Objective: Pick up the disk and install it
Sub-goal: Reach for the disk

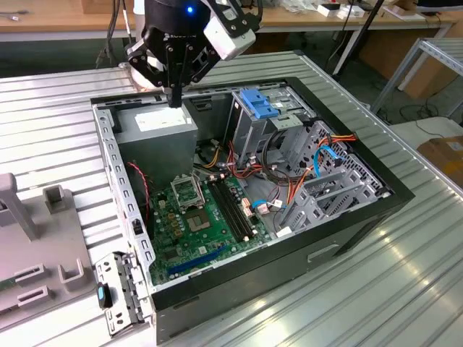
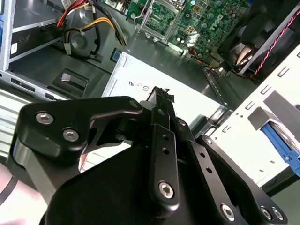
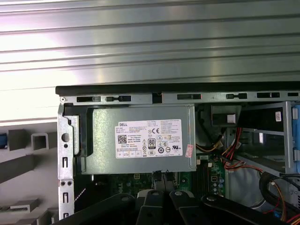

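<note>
Gripper [image 1: 174, 96] hung over the power supply [image 1: 155, 134] in the exterior view, fingers [image 2: 161, 117] pressed together, empty. In the second wrist view we noted the blue-edged disk [image 2: 280, 143] outside the case [image 1: 340, 235], beyond that supply.

**A white label [image 3: 148, 138] is seen on the power-supply box [image 3: 101, 140].**
Fine print and certification marks are carried on it; a small pink sticker [image 3: 189, 150] at its corner cannot be read.

I see an electronics workshop. An opened computer case [image 1: 340, 242] lies on a ribbed metal bench [image 1: 405, 289], cluttered wooden benches [image 1: 65, 16] behind.
</note>
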